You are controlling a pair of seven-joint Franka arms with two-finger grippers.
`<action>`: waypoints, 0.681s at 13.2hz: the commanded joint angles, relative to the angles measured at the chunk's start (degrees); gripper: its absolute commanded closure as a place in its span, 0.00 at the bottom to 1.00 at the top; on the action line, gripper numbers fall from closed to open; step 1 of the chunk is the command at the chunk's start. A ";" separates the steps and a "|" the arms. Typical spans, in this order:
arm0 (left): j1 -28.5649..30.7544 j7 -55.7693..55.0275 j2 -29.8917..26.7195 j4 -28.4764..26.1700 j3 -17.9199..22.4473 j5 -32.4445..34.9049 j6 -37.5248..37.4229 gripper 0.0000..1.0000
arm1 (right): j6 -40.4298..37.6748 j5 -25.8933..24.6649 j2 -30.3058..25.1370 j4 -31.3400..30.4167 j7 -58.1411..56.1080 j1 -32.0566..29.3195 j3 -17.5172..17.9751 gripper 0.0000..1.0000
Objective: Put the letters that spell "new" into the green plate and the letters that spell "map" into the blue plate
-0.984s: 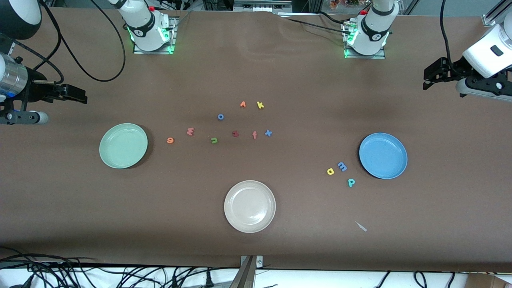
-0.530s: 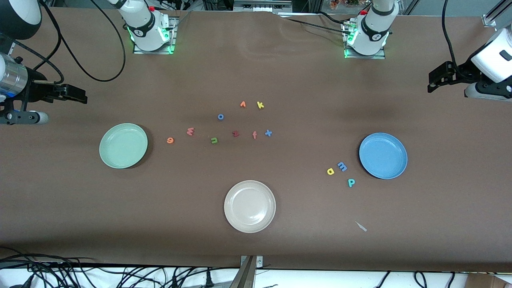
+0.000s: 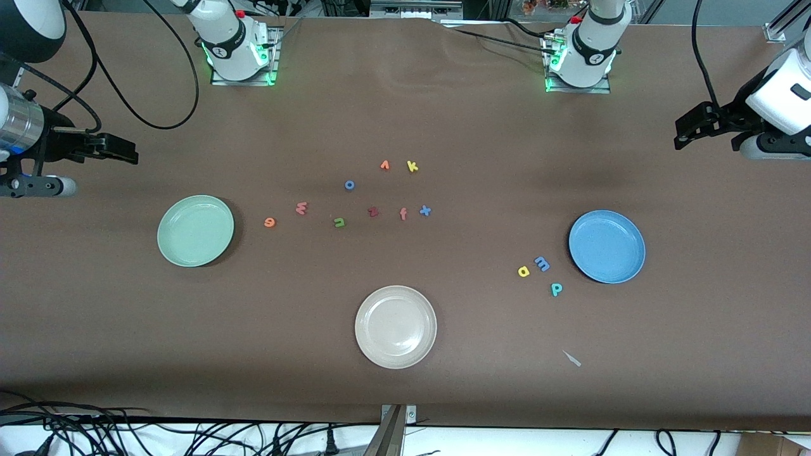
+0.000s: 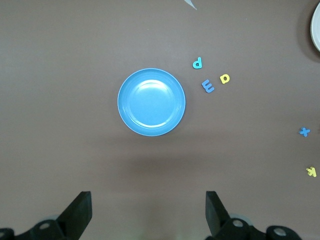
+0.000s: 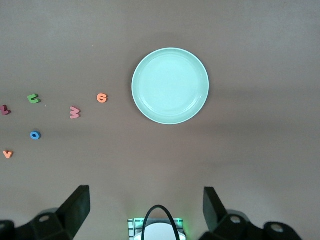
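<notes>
A brown counter carries three plates and scattered foam letters. At centre left of the front view lies the green plate, empty; the orange e, pinkish-red w and green n sit on the counter in a loose row toward the middle of the frame, apart from the plate. At centre right lies the blue plate, also empty, with the blue m near its rim, the yellow a just beside the m, and the teal p slightly lower in the frame. A beige plate occupies the lower centre. The left claw, at the upper right edge, hangs over bare counter with its fingers spread wide and nothing between them. The right claw, at the upper left edge, likewise stands wide and empty, its fingers framing bare counter.
</notes>
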 commanded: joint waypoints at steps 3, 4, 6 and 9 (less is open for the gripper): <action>-0.14 -1.02 2.07 1.93 -0.54 1.74 -1.13 0.00 | -0.70 0.99 0.25 0.85 -0.14 0.09 -0.25 0.00; -0.14 -1.02 2.07 1.93 -0.54 1.74 -1.04 0.00 | -0.70 0.99 0.25 0.85 -0.14 0.09 -0.25 0.00; 0.03 -0.94 2.07 1.93 -0.46 1.65 -1.04 0.00 | -0.70 0.99 0.25 0.85 -0.14 0.09 -0.25 0.00; 0.03 -0.85 1.99 1.93 -0.37 1.65 -0.52 0.00 | -0.70 0.99 0.25 0.85 -0.14 0.09 -0.25 0.00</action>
